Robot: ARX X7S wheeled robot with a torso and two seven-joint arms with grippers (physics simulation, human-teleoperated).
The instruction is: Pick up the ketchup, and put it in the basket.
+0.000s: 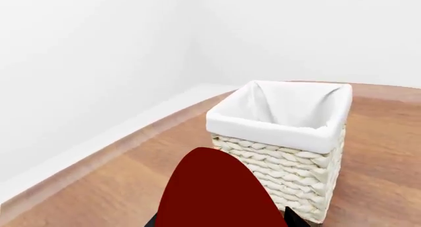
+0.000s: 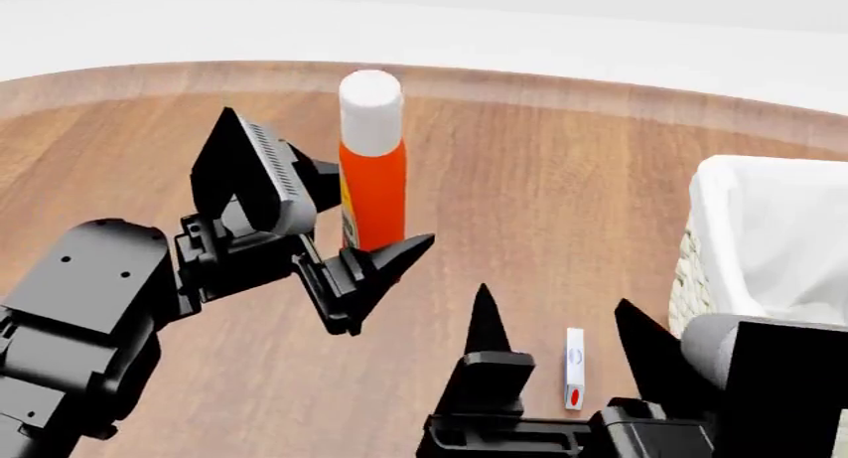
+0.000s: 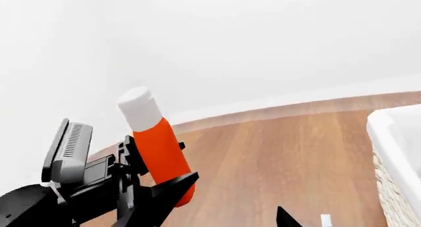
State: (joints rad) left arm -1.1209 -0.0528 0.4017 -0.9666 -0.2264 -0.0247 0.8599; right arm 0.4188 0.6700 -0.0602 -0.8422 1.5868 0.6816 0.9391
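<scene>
Wood floor (image 2: 557, 180): basket (image 2: 762, 239), small white-red tube (image 2: 574, 368) just beside it

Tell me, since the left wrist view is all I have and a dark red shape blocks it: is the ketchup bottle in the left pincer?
Observer: Yes, the left pincer grips the ketchup bottle, white cap up.
Operator: Is the right pincer carrying anything?
Observer: No, the right pincer is open and empty.
Operator: Anything on the floor?
Observer: A small white tube lies near the basket, apart from it.
</scene>
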